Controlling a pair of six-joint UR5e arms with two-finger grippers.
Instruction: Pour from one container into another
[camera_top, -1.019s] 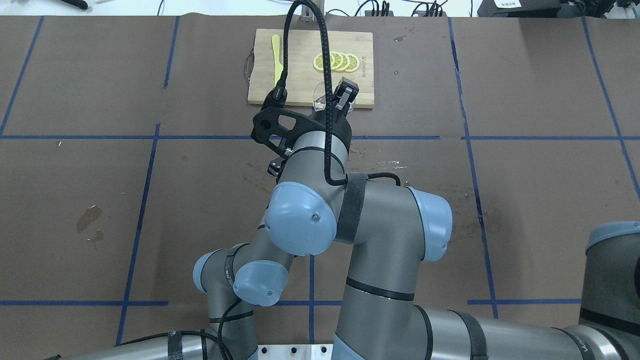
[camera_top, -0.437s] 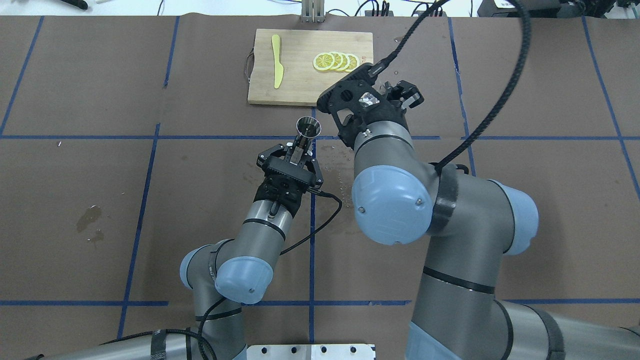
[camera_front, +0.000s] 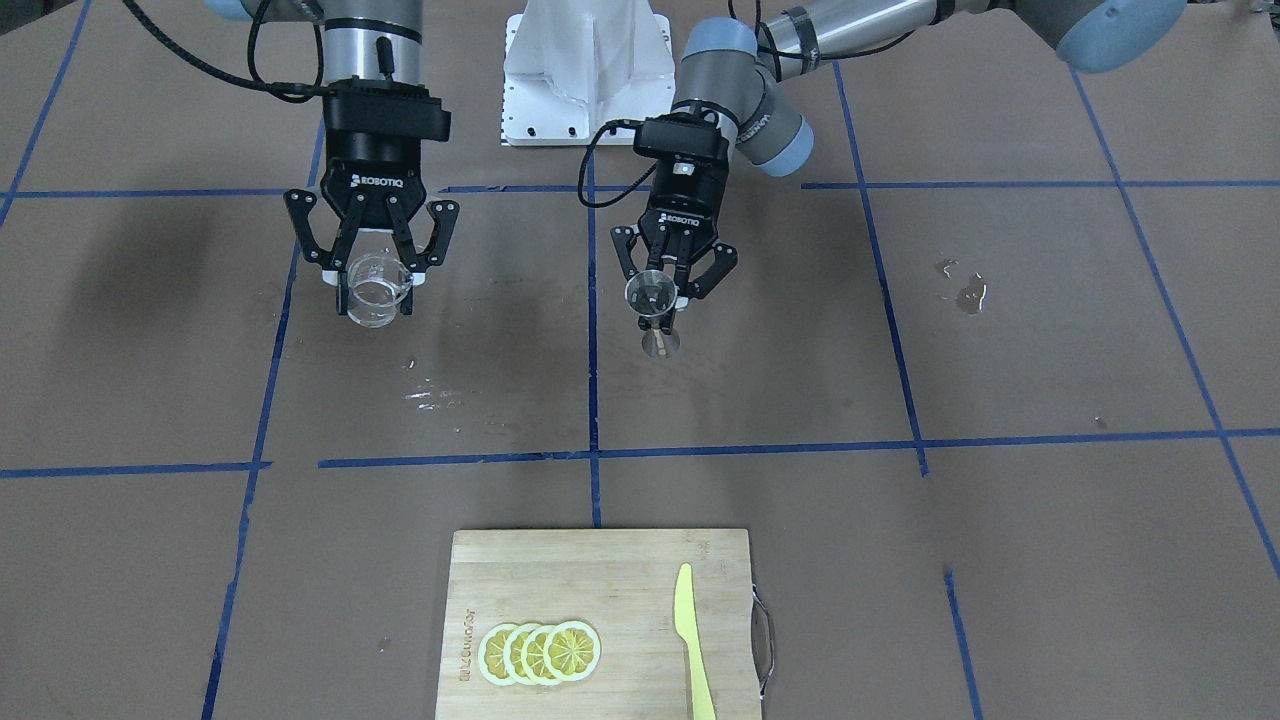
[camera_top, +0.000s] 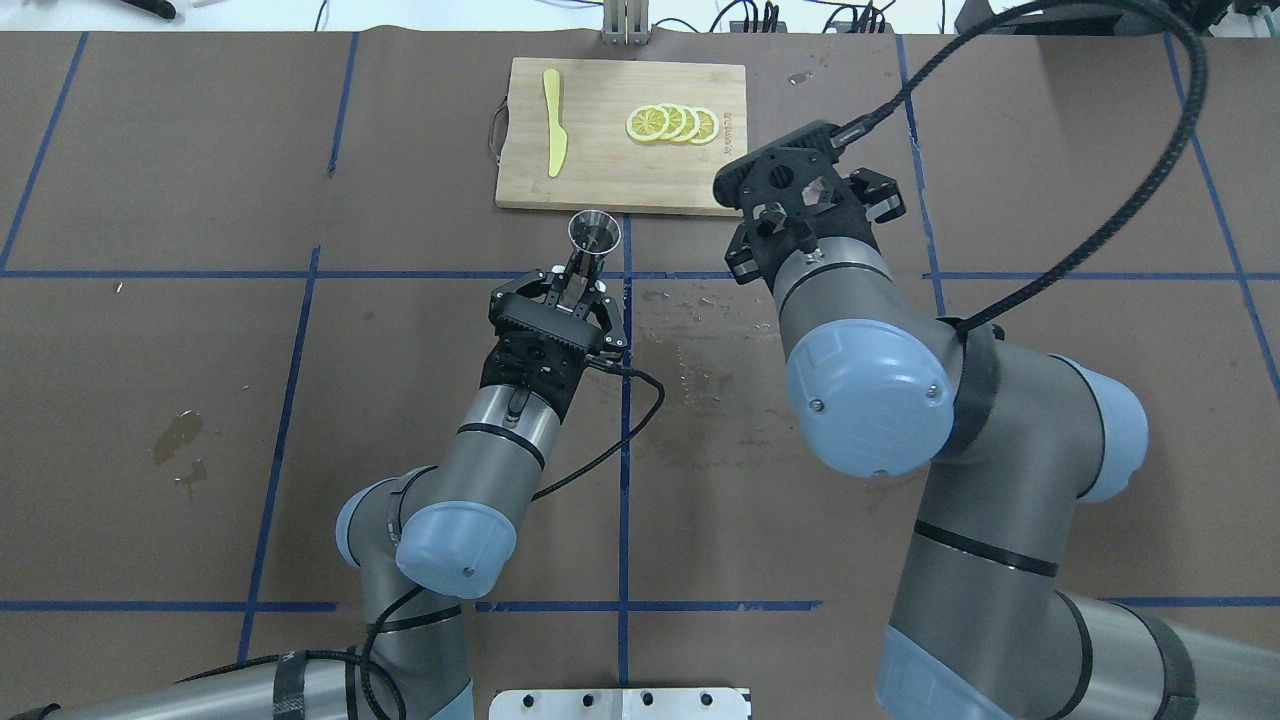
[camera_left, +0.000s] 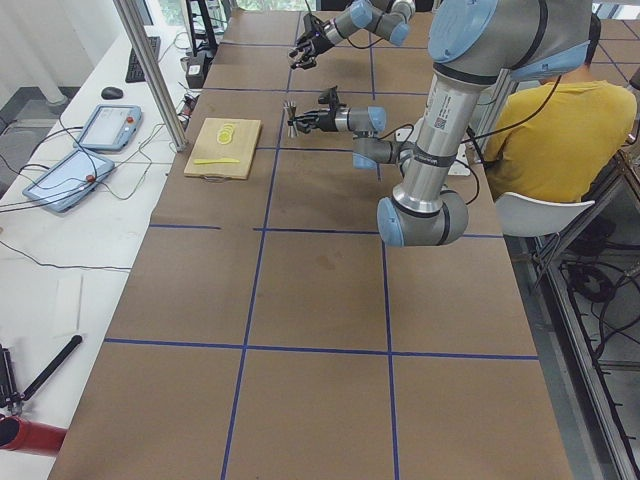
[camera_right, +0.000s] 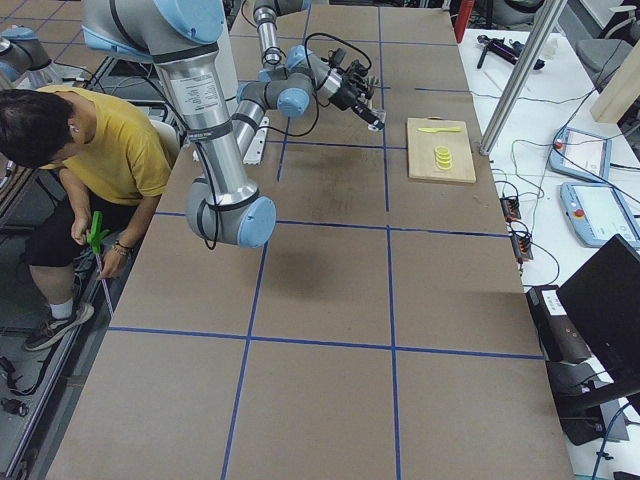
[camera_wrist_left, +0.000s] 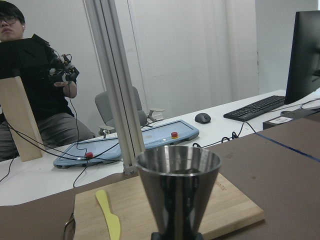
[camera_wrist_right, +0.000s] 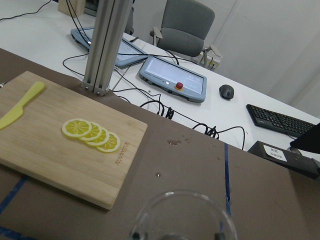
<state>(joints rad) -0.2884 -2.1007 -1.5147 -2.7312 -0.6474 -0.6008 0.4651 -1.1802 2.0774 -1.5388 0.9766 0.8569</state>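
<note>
At centre of the front-facing view, slightly right: left gripper (camera_front: 667, 297), fingers drawn narrow and clamped on the waist of a polished steel double-cone jigger (camera_front: 651, 291); jigger upright, open mouth up, its foot well clear of the brown paper-covered table (camera_front: 1050, 330); in the left wrist view the jigger's upper cone (camera_wrist_left: 178, 187) fills the lower centre of the frame.

At upper left of the same view: right gripper (camera_front: 378, 283), fingers spread wide around a clear round glass cup (camera_front: 378, 292) and closed against its sides; cup upright, mouth up; only its rim (camera_wrist_right: 182, 220) shows at the bottom edge of the right wrist view; contents cannot be told.

Cup and jigger well apart, one blue tape line (camera_front: 592, 330) running between them.

At bottom centre: rectangular bamboo cutting board (camera_front: 610, 580) with a metal handle at its right end; on it, lower left, a fanned row of four yellow lemon slices (camera_front: 540, 652); toward the right, a pale yellow plastic knife (camera_front: 692, 640), lying apart from the slices.

Between the cup and the board: small wet marks (camera_front: 430, 395) on the paper; further stains (camera_front: 965, 293) at right.

At the right edge of the exterior left view: a seated person in a yellow shirt (camera_left: 545, 130).
</note>
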